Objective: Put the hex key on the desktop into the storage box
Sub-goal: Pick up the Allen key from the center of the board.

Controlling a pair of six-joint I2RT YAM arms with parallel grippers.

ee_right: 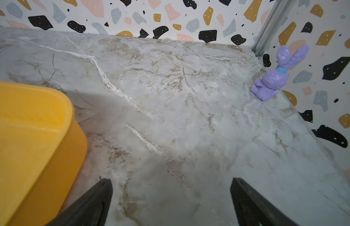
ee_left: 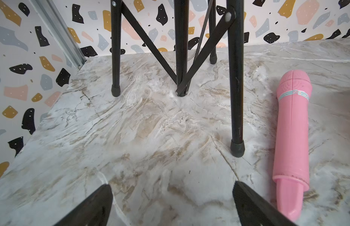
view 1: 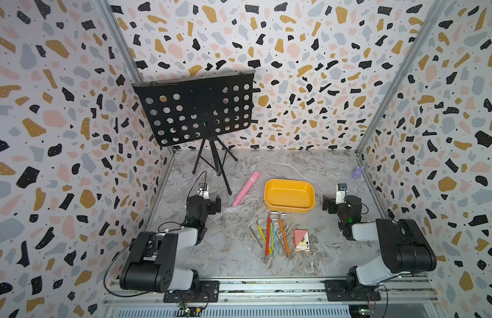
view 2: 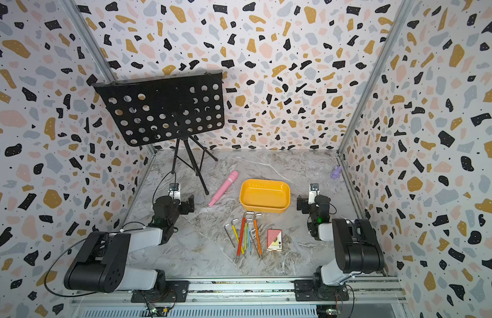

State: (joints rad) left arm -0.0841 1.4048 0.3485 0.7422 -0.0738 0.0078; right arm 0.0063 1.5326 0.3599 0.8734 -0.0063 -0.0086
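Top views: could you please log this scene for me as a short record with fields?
hex keys: several lying side by side on the desktop, none in the storage box
storage box: yellow, empty, just beyond the keys
playing-card box: beside the keys, toward the right arm
toy microphone: pink, lying flat on the left arm's side of the box
music stand: black, standing at the back
rabbit figure: purple, against the side wall beyond the right arm
left jaws: open, empty
right jaws: open, empty
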